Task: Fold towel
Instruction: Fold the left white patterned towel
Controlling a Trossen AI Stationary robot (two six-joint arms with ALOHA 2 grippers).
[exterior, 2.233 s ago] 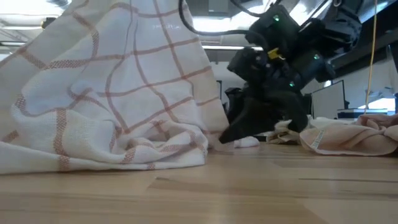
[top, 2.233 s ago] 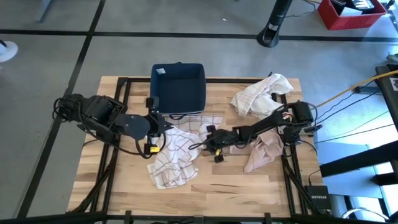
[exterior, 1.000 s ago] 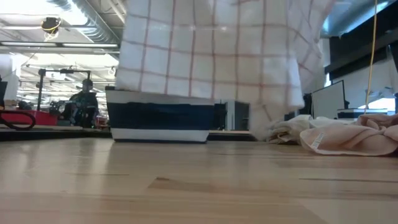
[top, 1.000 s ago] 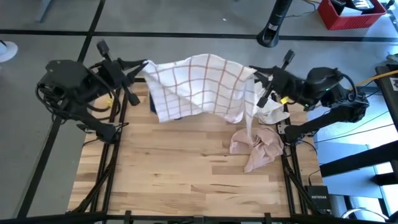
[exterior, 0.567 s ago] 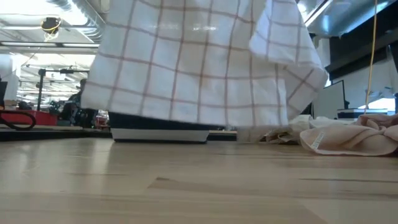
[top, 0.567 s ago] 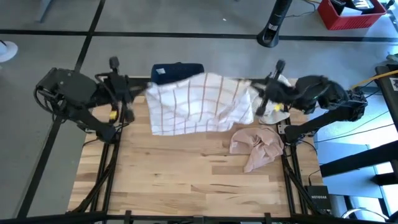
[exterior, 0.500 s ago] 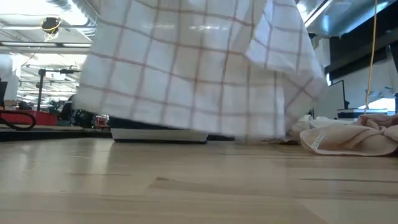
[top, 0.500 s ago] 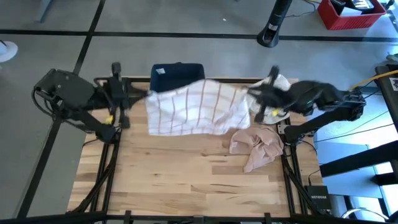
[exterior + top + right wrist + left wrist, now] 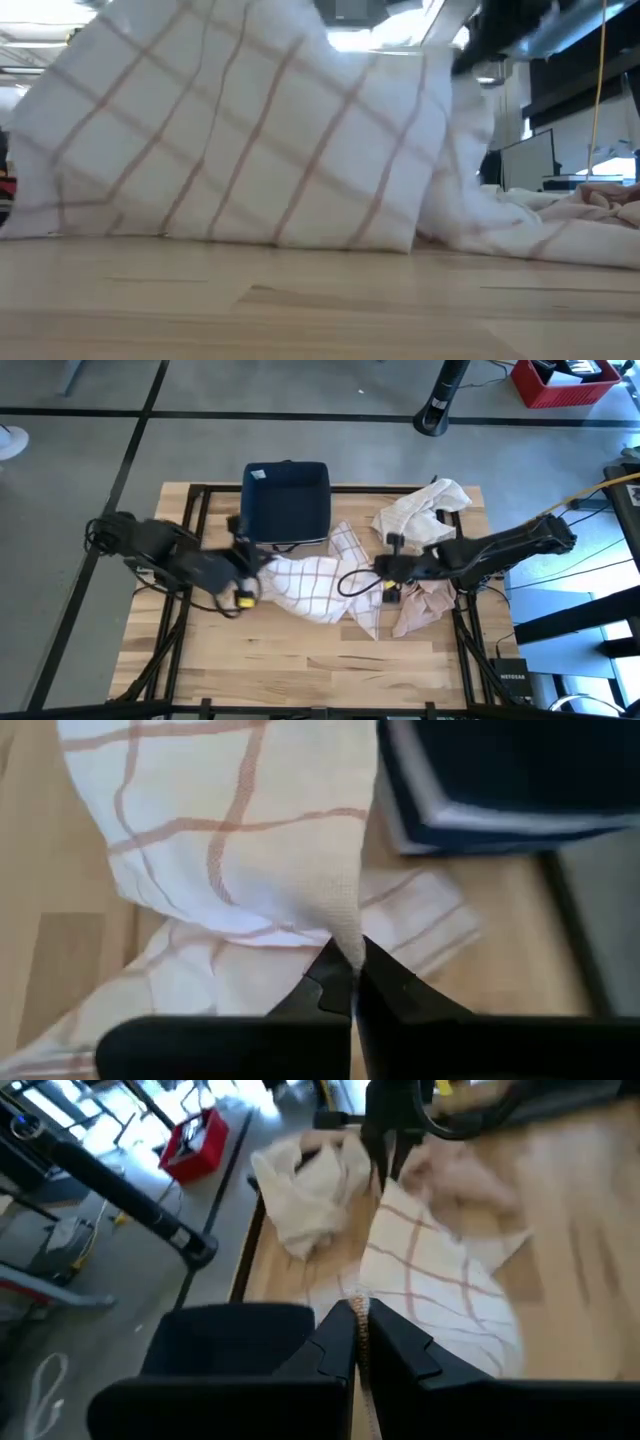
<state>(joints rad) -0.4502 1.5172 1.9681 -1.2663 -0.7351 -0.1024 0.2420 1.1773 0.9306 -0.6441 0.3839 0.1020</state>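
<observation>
The white towel [image 9: 318,584] with thin red-brown checks hangs bunched, partly on the table, in front of the dark blue bin [image 9: 287,505]. In the low view the towel [image 9: 230,150] stands like a tent, its lower edge on the wood. My left gripper [image 9: 258,565] is shut on the towel's left end. My right gripper [image 9: 378,568] is shut on its right end. Both are raised over the table. The left wrist view shows the towel [image 9: 430,1275] running away toward the right arm. My left gripper pinches the towel's left edge [image 9: 362,1302] between its two shut fingers, slanting down from the table's left side. The cloth runs slack from there onto the table. My right gripper pinches a bunched corner of the towel [image 9: 345,932] between its shut fingers, slanting down from the table's right. The cloth falls away from the fingers in soft folds onto the wood.
A crumpled white cloth [image 9: 420,510] lies at the far right of the table. A beige cloth [image 9: 425,605] lies just beyond the right gripper, toward the right edge. The bin stands at the far edge, close behind the towel. Bare wood lies along the near edge.
Compared with the first pictures, the left gripper has barely moved and is still shut, while the right gripper is higher, has shifted and has closed. The towel, which hung spread in the air between them, is now bunched and partly lifted between them in front of the bin.
</observation>
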